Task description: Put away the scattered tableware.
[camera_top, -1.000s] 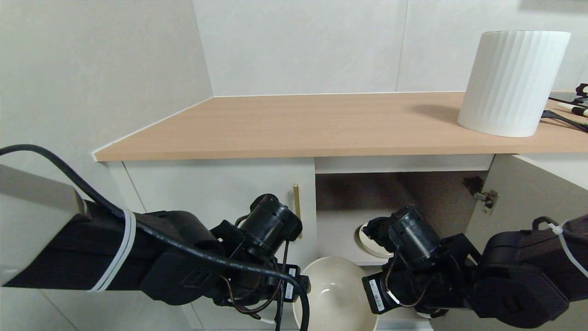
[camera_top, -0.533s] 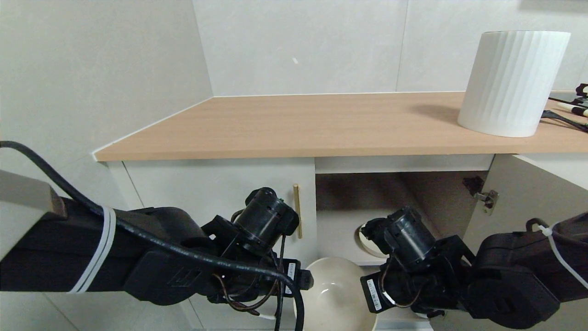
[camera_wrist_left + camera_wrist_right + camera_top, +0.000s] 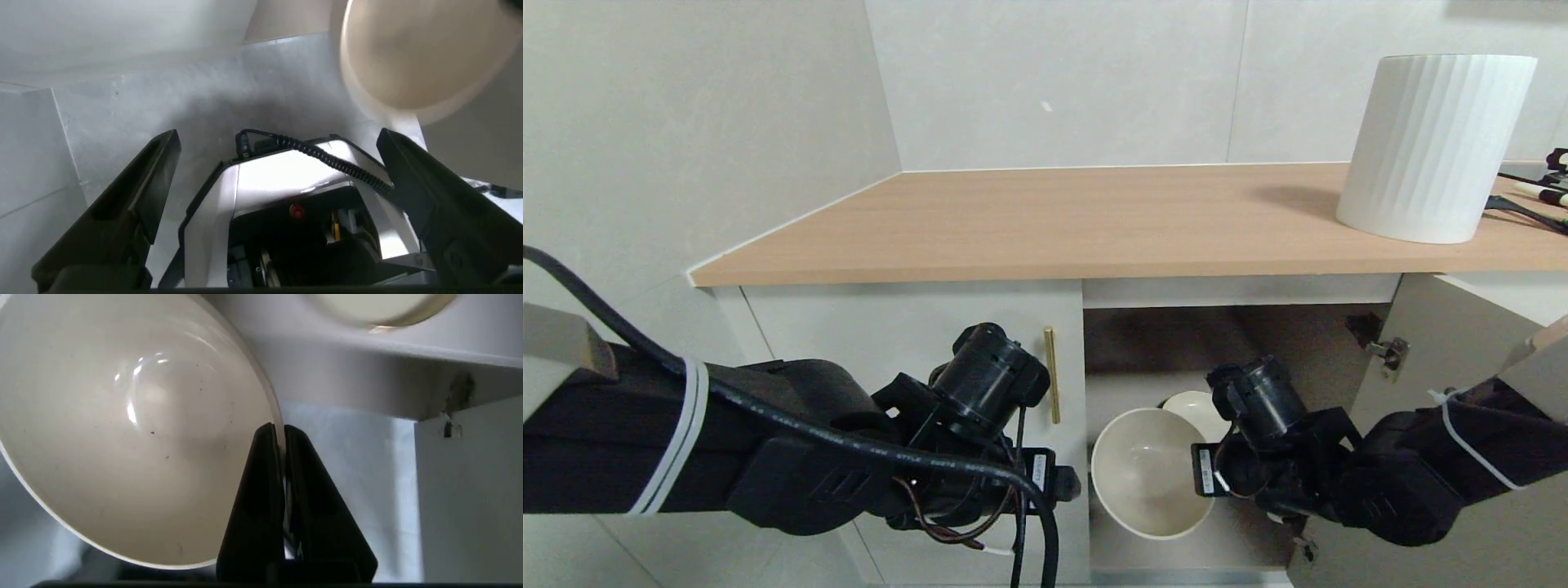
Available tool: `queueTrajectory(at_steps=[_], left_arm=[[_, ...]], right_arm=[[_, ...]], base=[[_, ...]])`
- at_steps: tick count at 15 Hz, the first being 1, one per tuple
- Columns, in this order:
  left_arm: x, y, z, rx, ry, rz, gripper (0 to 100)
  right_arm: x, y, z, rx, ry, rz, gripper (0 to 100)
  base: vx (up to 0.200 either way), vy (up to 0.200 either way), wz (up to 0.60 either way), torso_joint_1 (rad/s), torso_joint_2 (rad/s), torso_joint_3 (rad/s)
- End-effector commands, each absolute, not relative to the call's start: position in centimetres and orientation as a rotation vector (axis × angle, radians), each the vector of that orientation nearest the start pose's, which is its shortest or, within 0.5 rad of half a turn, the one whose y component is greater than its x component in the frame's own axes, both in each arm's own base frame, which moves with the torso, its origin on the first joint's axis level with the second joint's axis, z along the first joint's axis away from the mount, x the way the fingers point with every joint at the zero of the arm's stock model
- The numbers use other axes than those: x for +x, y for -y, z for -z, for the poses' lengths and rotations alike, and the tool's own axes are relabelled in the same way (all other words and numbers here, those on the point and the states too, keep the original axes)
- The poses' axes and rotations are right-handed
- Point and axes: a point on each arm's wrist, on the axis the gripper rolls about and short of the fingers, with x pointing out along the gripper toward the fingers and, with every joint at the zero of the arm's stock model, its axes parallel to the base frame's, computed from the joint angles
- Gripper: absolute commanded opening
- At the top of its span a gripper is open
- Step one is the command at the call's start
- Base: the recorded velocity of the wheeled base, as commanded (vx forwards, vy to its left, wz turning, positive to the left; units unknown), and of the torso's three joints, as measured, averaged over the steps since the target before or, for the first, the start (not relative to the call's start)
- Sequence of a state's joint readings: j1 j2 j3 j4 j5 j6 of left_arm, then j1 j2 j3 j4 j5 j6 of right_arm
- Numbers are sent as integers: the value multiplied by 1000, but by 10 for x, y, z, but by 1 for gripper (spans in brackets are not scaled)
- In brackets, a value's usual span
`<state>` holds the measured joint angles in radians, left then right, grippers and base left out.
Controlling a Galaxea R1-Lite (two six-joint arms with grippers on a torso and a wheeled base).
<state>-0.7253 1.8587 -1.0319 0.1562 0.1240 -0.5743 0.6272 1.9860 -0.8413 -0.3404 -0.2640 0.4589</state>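
Bowl (image 3: 1147,474): cream, held in the air at the mouth of the open cabinet (image 3: 1241,343), just in front of the small dish (image 3: 1196,404) that lies on the shelf inside; whether it touches the shelf edge I cannot tell
Change: a second ago the bowl sat low, between the two wrists at the bottom of the head view; now it is higher in the view and farther forward, within the door opening; the right arm has pushed in with it, while the left arm has barely shifted
Meaning: the carry looks nearly over; what is left, as I judge it, is to set the bowl down inside and let go; other tableware may yet wait
Right gripper (image 3: 283,441): jaws pinched narrow on the bowl's rim, one finger inside and one outside; the hold is on the rim's right side
Left gripper (image 3: 278,155): jaws wide and holding nothing; it hangs low before the shut left door (image 3: 915,343), just left of the bowl
Facing: the bowl's mouth tips up and back toward the robot, so its inside shows from above; the underside faces into the cabinet
Long axis: none to speak of, the bowl being round; its centre line leans rather than standing upright
Risk: a rim pinch on a tilted bowl may slip
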Motion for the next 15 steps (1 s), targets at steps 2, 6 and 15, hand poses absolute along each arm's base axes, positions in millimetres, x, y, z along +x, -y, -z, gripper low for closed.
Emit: queueTrajectory(at_steps=[2,6,15], left_arm=[[239,204,-132,-135,-1000,265,100],[239,205,-132,-133,-1003,264,100],[240,205,-130,-131,-1007,262,100]], right_arm=[[305,-171,-58,173,-731,-79,0],[326,-147,-57,223,-707,4,0],[368,-122,-33,278,-707,122,0]], base=[[0,0,0,0,0,0],[0,0,0,0,0,0],[0,0,0,0,0,0]])
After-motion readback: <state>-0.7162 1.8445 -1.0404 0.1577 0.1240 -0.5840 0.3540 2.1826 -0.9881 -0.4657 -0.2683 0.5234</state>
